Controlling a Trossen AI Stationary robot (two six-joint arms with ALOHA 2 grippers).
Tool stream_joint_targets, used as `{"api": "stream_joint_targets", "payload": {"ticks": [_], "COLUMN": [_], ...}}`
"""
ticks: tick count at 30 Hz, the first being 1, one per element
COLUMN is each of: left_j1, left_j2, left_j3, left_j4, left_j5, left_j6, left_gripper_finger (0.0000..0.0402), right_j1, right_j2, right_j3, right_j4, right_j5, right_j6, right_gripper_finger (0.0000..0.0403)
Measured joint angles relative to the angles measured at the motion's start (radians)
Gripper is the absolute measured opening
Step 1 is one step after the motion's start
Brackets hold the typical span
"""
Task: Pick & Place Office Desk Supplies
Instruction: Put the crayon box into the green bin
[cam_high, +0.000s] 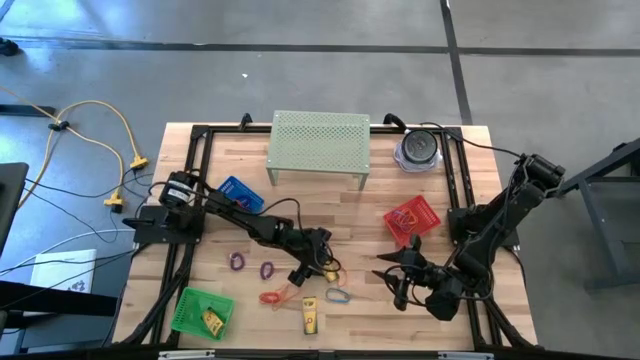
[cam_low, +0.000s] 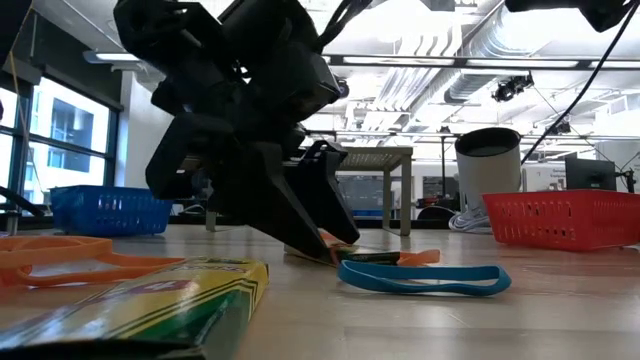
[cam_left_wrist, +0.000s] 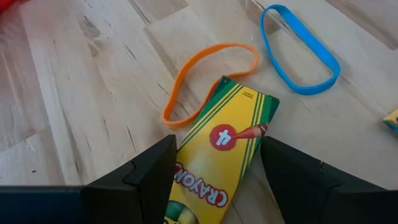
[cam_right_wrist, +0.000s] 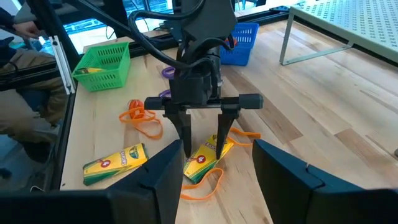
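- Left gripper (cam_right_wrist: 202, 152): lowered to the tabletop near the front middle of the table, its two dark fingers (cam_left_wrist: 152, 171) spread and standing on either side of a small yellow rectangular cardboard crayon box (cam_left_wrist: 217, 152). The jaws bracket the box but do not visibly press its sides, so the box still lies on the wood, not yet gripped.
- Crayon box: lies flat between the fingers, its far end resting over a thin orange rubber-band loop (cam_left_wrist: 208, 78). A thin blue rubber-band loop (cam_left_wrist: 301, 56) lies just beyond, apart from the box.
- Judged step: closing on the box for a pick. A good grasp would centre the box between the fingers, close across its narrow width, and lift straight up so that the orange loop is not dragged along.
- Second yellow crayon box (cam_right_wrist: 116, 163): lies nearer the table's front edge, with a tangle of orange and red loops (cam_right_wrist: 140, 118) beside it.
- Green mesh basket (cam_high: 203, 309): at the front left corner, already holding a yellow item and so a likely destination.
- Right gripper (cam_high: 395, 268): waits above the table's right front, fingers apart and empty, facing the left gripper.
- Light wooden table (cam_high: 330, 215): also carries purple loops (cam_high: 238, 262) to the left.
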Motion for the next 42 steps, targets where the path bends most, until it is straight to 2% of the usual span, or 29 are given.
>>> {"api": "stream_joint_targets", "payload": {"ticks": [3, 8, 16, 21, 24, 33, 42], "left_j1": [0.002, 0.002, 0.032, 0.04, 0.025, -0.016, -0.01], "left_j2": [0.0, 0.0, -0.001, -0.002, -0.002, -0.003, -0.003], "left_j3": [0.0, 0.001, 0.001, 0.002, 0.002, -0.001, 0.0], "left_j4": [-0.002, -0.035, -0.066, -0.117, -0.145, -0.123, -0.145], "left_j5": [-0.01, -0.085, -0.1, -0.103, -0.148, -0.22, -0.213], "left_j6": [-0.001, -0.018, -0.184, -0.198, -0.198, -0.186, -0.203], "left_gripper_finger": [0.0225, 0.0225, 0.0225, 0.0225, 0.0224, 0.0185, 0.0167], "right_j1": [0.0, 0.0, 0.0, 0.0, 0.0, 0.0, 0.0], "right_j2": [0.0, 0.0, 0.0, 0.0, 0.0, 0.0, 0.0], "right_j3": [0.0, 0.0, 0.0, 0.0, 0.0, 0.0, 0.0], "right_j4": [0.001, 0.008, 0.008, 0.008, 0.008, 0.008, 0.008], "right_j5": [0.0, -0.002, -0.003, -0.003, -0.003, -0.003, -0.007], "right_j6": [0.0, 0.0, 0.0, 0.0, 0.0, 0.0, 0.001], "right_gripper_finger": [0.0181, 0.0181, 0.0181, 0.0181, 0.0181, 0.0181, 0.0181]}}
